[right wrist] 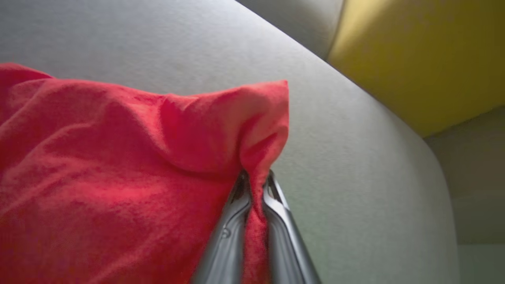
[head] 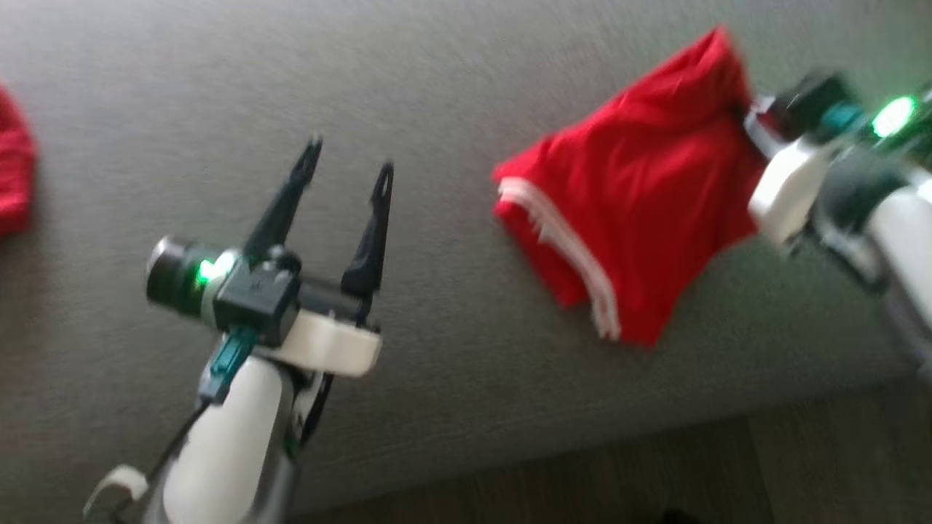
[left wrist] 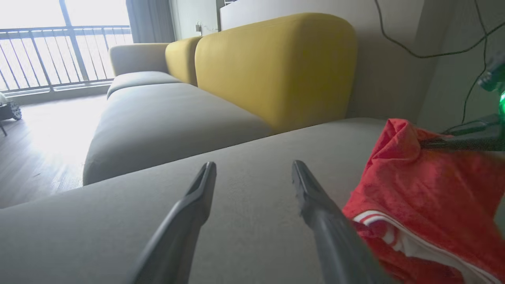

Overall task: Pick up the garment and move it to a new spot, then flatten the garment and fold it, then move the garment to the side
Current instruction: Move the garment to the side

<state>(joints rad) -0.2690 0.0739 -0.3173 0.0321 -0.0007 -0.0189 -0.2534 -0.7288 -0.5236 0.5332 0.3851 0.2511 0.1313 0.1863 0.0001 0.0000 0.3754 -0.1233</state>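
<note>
The garment [head: 641,196] is red with white stripes, folded into a compact bundle on the grey sofa seat [head: 437,87], right of centre in the head view. My right gripper [right wrist: 256,179] is shut on the garment's [right wrist: 118,165] far right corner, cloth pinched between its two fingers. In the head view that gripper's fingers are hidden behind the cloth. My left gripper [head: 348,167] hovers open over bare seat to the garment's left, nothing between its fingers. From the left wrist, the left gripper [left wrist: 254,167] points past the garment [left wrist: 430,189] on its right.
A second red cloth [head: 14,167] lies at the seat's far left edge. Yellow back cushions [left wrist: 276,67] rise behind the seat. The seat's front edge and wooden floor [head: 582,480] run along the bottom. Cables [left wrist: 434,51] hang on the wall.
</note>
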